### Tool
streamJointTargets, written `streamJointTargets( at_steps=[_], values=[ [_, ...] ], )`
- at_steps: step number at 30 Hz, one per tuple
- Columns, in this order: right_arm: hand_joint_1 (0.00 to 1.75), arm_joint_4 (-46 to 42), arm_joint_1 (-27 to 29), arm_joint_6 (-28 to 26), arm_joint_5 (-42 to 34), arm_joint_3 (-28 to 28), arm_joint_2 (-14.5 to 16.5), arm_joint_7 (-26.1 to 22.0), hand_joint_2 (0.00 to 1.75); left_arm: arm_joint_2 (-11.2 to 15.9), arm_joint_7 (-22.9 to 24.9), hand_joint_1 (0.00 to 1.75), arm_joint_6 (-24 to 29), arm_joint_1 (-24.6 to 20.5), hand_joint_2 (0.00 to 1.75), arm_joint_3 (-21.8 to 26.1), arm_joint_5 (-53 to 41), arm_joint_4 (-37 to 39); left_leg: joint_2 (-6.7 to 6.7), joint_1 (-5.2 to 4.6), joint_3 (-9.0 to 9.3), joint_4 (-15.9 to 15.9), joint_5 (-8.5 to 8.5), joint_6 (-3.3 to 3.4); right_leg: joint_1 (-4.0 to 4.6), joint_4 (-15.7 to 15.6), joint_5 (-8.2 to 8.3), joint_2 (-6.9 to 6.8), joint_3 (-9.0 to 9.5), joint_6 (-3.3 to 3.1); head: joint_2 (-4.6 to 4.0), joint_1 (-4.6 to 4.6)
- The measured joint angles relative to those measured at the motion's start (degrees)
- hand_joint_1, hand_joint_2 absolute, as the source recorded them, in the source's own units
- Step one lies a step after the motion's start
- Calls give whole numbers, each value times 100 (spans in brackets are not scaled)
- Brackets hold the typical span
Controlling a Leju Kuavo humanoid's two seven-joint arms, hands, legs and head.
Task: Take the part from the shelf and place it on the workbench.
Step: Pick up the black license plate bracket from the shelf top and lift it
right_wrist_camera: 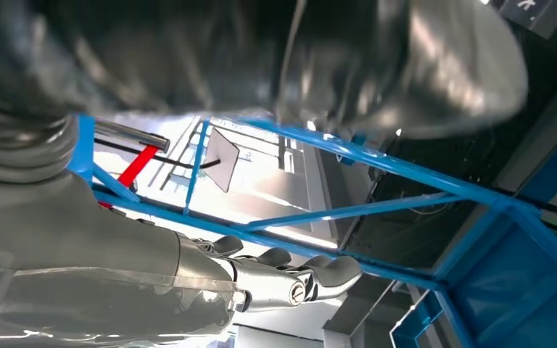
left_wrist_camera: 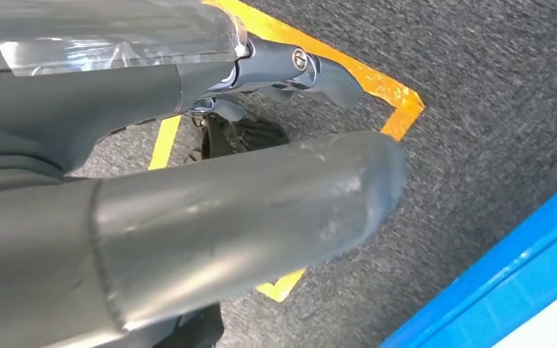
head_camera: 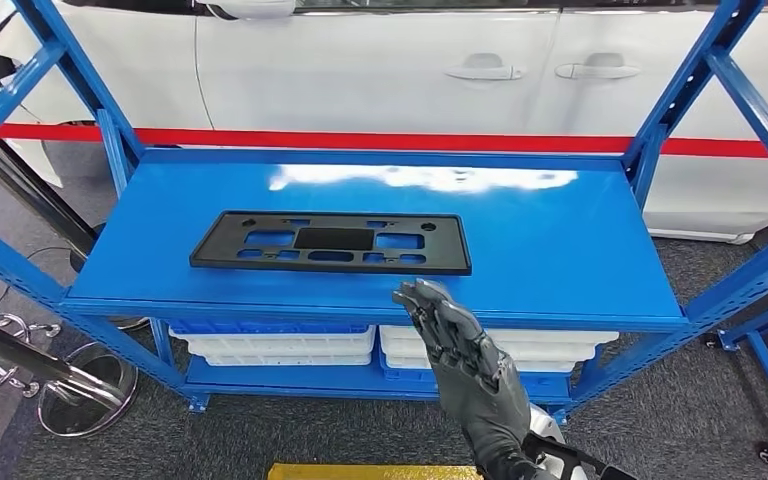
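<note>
right robot hand point(head_camera: 457, 345) empty, fingers extended, near black part point(head_camera: 331, 243) on blue shelf point(head_camera: 560, 240)

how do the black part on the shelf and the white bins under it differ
The black part is a flat, thin plate with cut-out holes; the white bins are deep, solid-walled boxes. The part lies alone on the blue shelf's top level, fully exposed; the bins sit side by side on the lower level, partly hidden. Both are long rectangles.

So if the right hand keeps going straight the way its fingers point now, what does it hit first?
Probably the flat black plastic plate with cut-outs on the blue metal shelf. The right hand points up toward the plate's near right corner, but its height above the shelf is unclear.
</note>
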Motion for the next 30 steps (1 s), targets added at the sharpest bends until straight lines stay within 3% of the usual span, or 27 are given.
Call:
streamJointTargets(
  at_steps=[2,3,6,7,8,9,10,12,13,17,19,21,22,23,24,27,28,30],
  values=[
    [0,-70,35,-28,3,20,-71,-9,0,-22,-5,0,3,12,0,15,7,0,15,27,21,-73,62,50,-10,85,-79,2,-24,67,0,1],
    [0,-96,48,-45,6,26,-108,-11,0,-33,-9,0,5,12,0,20,9,0,25,46,26,-109,93,76,-16,266,-214,5,-99,101,0,2],
    [0,-119,112,-85,14,42,-227,-5,0,-55,-19,0,5,17,0,35,11,1,38,55,2,-124,116,105,-82,1332,-777,4,-566,191,0,2],
    [0,-119,135,-88,15,44,-259,-3,0,-61,-21,0,4,23,0,43,12,1,39,56,-1,-121,116,105,-107,1549,-831,2,-656,215,0,2],
    [0,-119,148,-89,17,46,-282,-3,0,-69,-26,0,2,27,0,50,12,1,39,59,2,-118,115,102,-129,1536,-762,-1,-634,236,0,2],
    [0,-119,154,-90,22,49,-301,-1,0,-79,-32,0,-2,28,0,56,13,1,37,64,9,-110,110,94,-152,1287,-594,-4,-494,250,0,2],
    [0,-119,157,-90,27,51,-318,1,0,-90,-40,0,-7,28,0,60,13,1,33,68,18,-97,100,78,-172,885,-386,-7,-280,258,0,2],
    [0,-117,159,-91,36,64,-343,9,0,-104,-57,0,-11,28,0,63,13,0,25,53,13,-55,67,21,-173,184,-148,-6,75,236,0,2],
    [0,-116,164,-91,36,75,-355,15,0,-106,-64,0,-10,29,0,64,14,1,23,44,6,-40,57,-13,-161,24,-123,-1,145,210,0,1],
    [0,-113,181,-94,36,104,-391,45,0,-123,-96,0,-7,27,0,66,31,0,22,72,-32,34,-13,-149,-147,-56,-106,6,154,53,0,0],
    [0,-108,180,-92,34,120,-397,59,0,-134,-108,0,-8,26,0,67,45,1,22,88,-252,514,-309,-198,-159,-92,-84,-10,166,-12,0,0],
    [0,-91,180,-89,33,134,-407,74,0,-138,-112,0,-8,32,0,67,62,1,22,90,-632,1312,-667,-231,-146,-91,-84,-17,159,-34,0,0],
    [0,-78,181,-87,31,138,-413,81,0,-139,-112,0,-9,39,0,67,67,1,22,91,-768,1587,-736,-238,-139,-87,-87,-17,158,-38,0,0],
    [0,-66,181,-85,29,139,-420,87,0,-142,-113,0,-10,46,0,67,70,0,22,90,-811,1660,-692,-234,-133,-82,-91,-16,160,-40,0,0],
    [0,-58,181,-84,27,142,-426,91,0,-145,-113,0,-11,50,0,67,72,0,22,90,-738,1489,-537,-221,-129,-75,-97,-12,167,-40,0,0],
    [0,-48,180,-84,22,147,-437,97,0,-148,-116,0,-13,45,0,67,75,1,20,70,-204,340,-4,-134,-116,-51,-124,-2,183,-8,0,0],
    [0,-45,180,-84,20,148,-439,98,0,-149,-118,0,-13,41,0,67,78,1,19,55,-103,112,56,-107,-111,-44,-126,-2,174,17,0,0],
    [0,-37,182,-83,17,148,-444,101,0,-151,-122,0,-15,42,0,67,86,1,11,24,-67,1,61,-72,-107,-47,-116,-1,156,75,0,0]
  ],
)
